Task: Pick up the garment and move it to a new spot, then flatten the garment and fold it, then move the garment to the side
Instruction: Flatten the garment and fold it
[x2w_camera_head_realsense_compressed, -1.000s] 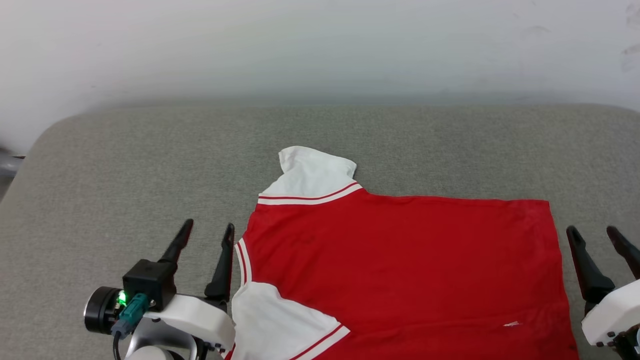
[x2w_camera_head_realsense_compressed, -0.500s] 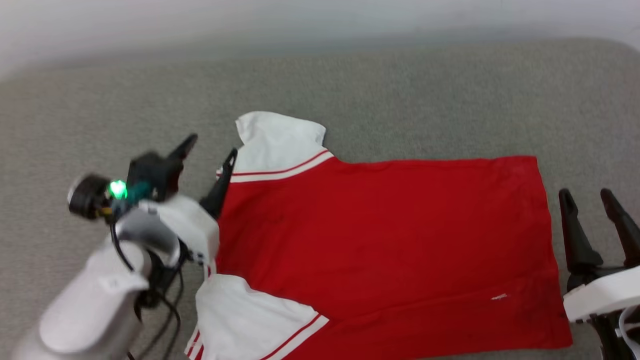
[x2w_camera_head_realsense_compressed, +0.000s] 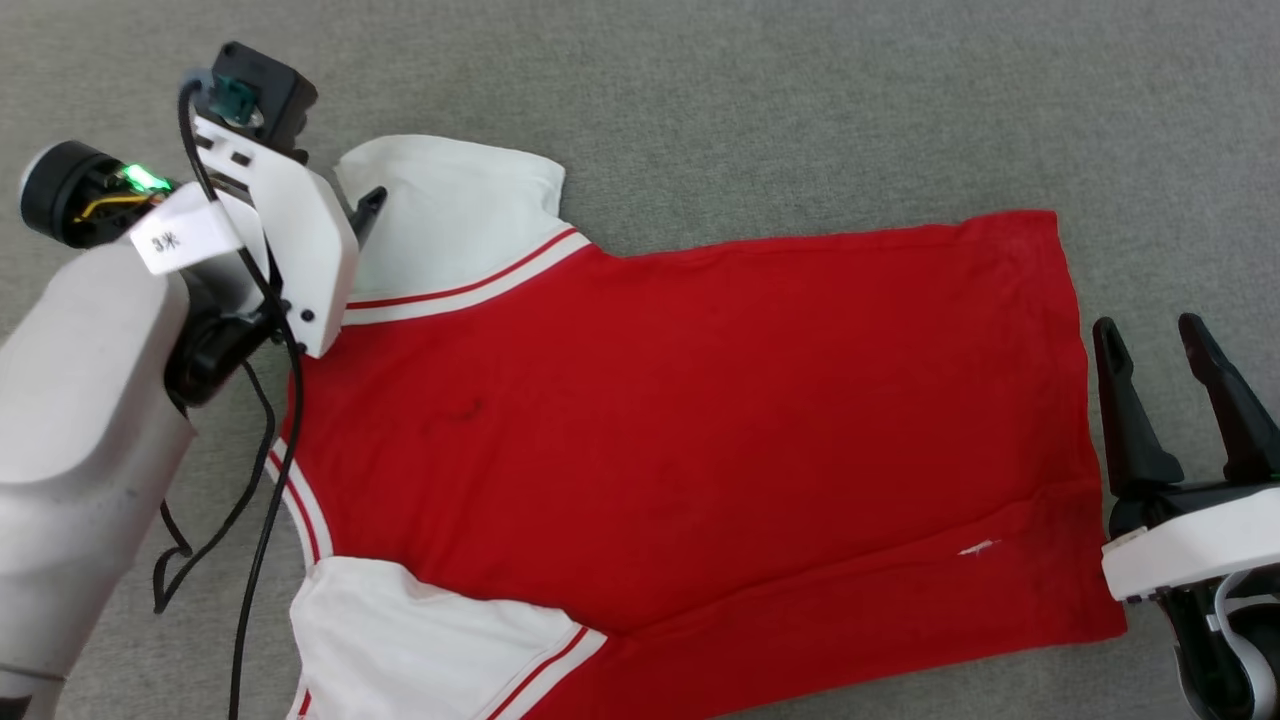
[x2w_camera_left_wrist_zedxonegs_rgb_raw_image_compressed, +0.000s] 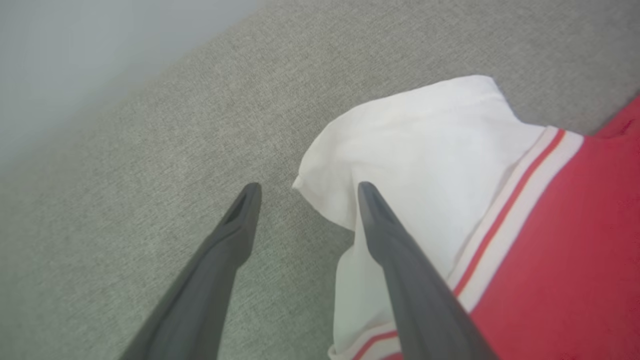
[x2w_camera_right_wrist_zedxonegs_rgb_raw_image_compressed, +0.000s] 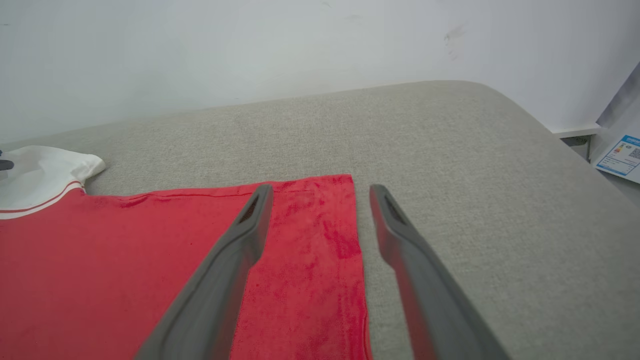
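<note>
Well, the garment (x2w_camera_head_realsense_compressed: 680, 420) is lying spread flat on the grey cushion (x2w_camera_head_realsense_compressed: 800, 90), red body across the middle. Its collar end points towards the robot's left and the straight hem (x2w_camera_head_realsense_compressed: 1078, 400) towards its right. The far sleeve (x2w_camera_head_realsense_compressed: 450, 205) and the near sleeve (x2w_camera_head_realsense_compressed: 400, 640) are both white, each with a red-and-white striped band where it meets the red cloth. A small white tag (x2w_camera_head_realsense_compressed: 978, 547) shows on the red near the hem.

The left gripper (x2w_camera_left_wrist_zedxonegs_rgb_raw_image_compressed: 308, 187) hangs at the far sleeve with its jaws spread wide and nothing gripped. From its wrist camera, one finger (x2w_camera_left_wrist_zedxonegs_rgb_raw_image_compressed: 395, 260) crosses over the white cloth and the other finger (x2w_camera_left_wrist_zedxonegs_rgb_raw_image_compressed: 217, 265) is over bare cushion. The sleeve's pointed corner sits in the gap between the two tips. Whether the tips touch the cloth or hang just above it, I can't really tell from these angles. A black cable (x2w_camera_head_realsense_compressed: 265, 520) droops from that arm beside the collar end.

The right gripper (x2w_camera_head_realsense_compressed: 1147, 325) is wide open and empty too, at the hem end. In the head view its fingers stand just beside the hem, over the cushion. From its own wrist camera, one finger lies over the red cloth and the other over the cushion, with the hem's edge running between them. A pale wall (x2w_camera_right_wrist_zedxonegs_rgb_raw_image_compressed: 200, 50) rises behind the cushion.
</note>
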